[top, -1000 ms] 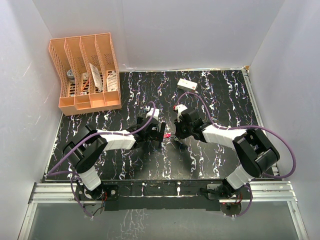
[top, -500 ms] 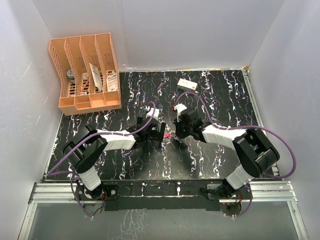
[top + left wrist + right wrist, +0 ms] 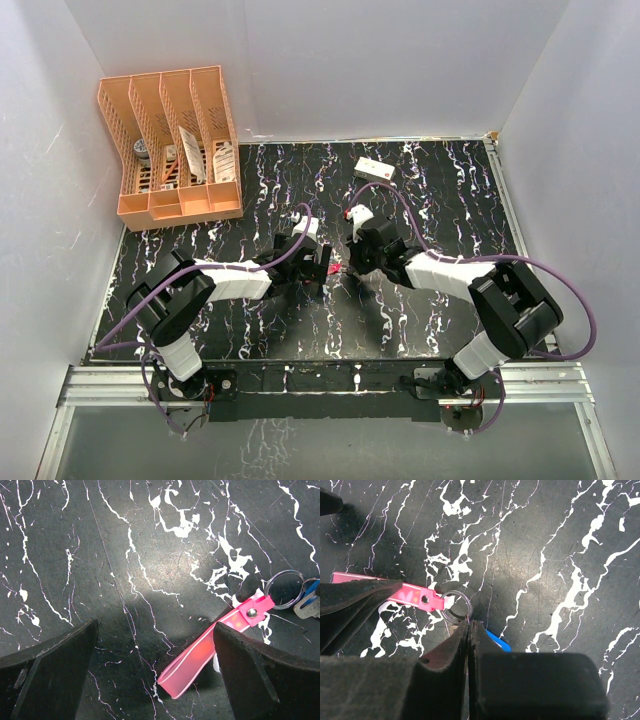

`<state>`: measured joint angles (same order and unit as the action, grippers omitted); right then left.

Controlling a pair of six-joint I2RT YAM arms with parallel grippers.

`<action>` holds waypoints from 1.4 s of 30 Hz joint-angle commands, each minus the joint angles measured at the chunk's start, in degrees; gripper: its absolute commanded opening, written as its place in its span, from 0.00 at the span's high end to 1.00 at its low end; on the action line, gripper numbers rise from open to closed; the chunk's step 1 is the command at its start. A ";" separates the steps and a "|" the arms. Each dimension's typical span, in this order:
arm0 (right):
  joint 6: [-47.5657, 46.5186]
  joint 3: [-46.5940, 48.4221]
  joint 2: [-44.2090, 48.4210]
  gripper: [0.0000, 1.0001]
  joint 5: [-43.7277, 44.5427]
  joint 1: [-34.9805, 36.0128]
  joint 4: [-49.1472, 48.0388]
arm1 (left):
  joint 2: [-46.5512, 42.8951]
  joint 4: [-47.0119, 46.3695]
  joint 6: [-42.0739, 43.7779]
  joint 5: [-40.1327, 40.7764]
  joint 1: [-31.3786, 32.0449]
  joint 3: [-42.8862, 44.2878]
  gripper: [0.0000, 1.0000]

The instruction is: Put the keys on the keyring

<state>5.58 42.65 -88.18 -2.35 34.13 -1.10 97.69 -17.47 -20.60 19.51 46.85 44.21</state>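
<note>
My right claw [image 3: 469, 622], pressed together, stood tip-on at the rim of the keyring [image 3: 454, 600], blue key [image 3: 497, 641] just beside it; the pink strap [image 3: 210, 650] lay from that ring into my spread left claw [image 3: 156, 626].

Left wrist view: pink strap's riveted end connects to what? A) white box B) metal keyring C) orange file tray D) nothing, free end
B: the pink strap ends in a riveted tab looped onto the metal keyring, with the blue key just beyond it.
</note>
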 commanded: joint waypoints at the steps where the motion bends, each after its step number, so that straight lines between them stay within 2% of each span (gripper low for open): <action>1: -2.11 -0.76 2.15 1.00 2.93 0.64 -5.18 | 2.15 4.55 -0.58 -1.09 0.04 -1.70 0.02; 22: -4.51 -2.54 3.87 1.00 14.79 3.71 -8.02 | 2.07 4.38 -0.58 -1.12 0.08 -1.89 0.02; 42: -8.40 -6.26 7.56 1.00 14.83 6.83 -14.65 | 2.07 4.56 -0.41 -1.05 0.08 -1.49 0.02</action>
<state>-0.34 36.99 -83.26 9.78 40.51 -10.61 97.86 -18.09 -20.62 19.57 46.85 44.12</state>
